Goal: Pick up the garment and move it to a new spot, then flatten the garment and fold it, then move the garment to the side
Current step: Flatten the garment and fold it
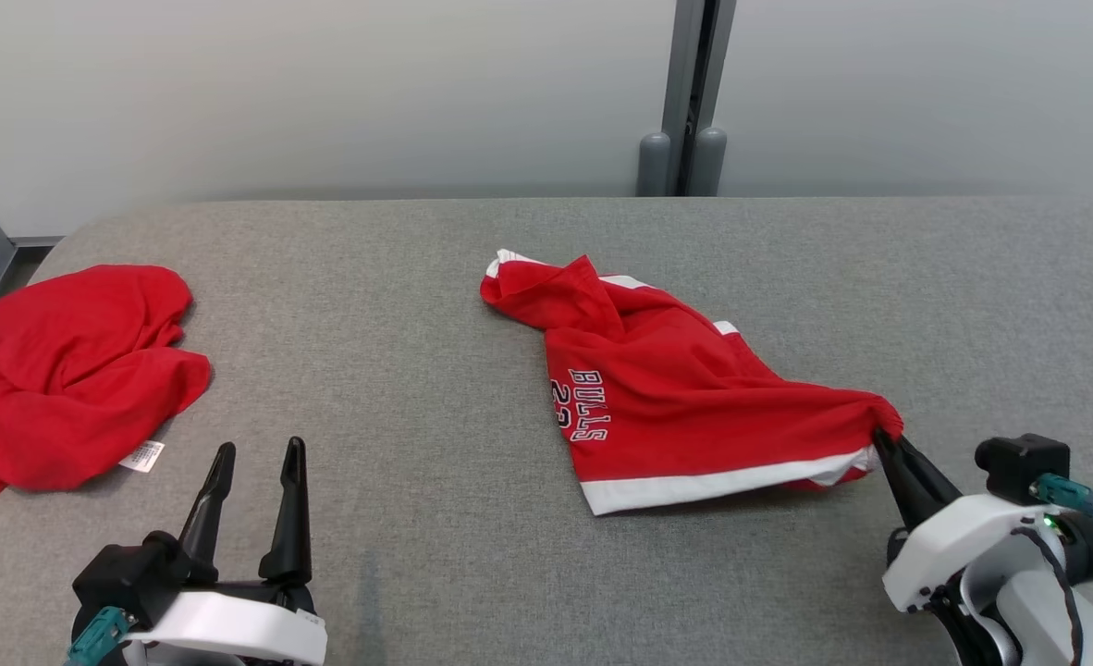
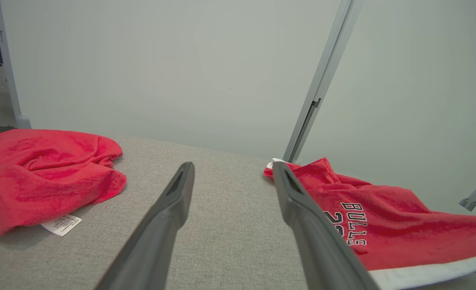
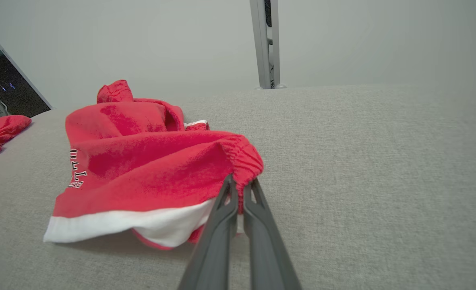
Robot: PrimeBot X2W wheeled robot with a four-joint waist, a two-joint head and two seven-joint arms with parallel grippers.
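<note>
While the right hand (image 1: 881, 442) is pinched tight on the gathered waistband of the red shorts (image 1: 676, 398), the left hand (image 1: 258, 453) stands wide and empty near the bench's (image 1: 399, 305) front edge. The shorts lie crumpled mid-bench, toward its right. A red shirt (image 1: 66, 370) lies at the left edge.

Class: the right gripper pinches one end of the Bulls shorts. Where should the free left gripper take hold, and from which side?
Probably the bunched, white-trimmed corner of the Bulls shorts, opposite the right gripper. It humps off the table, offering a fold to pinch. The open left gripper should come from the robot's left.
</note>
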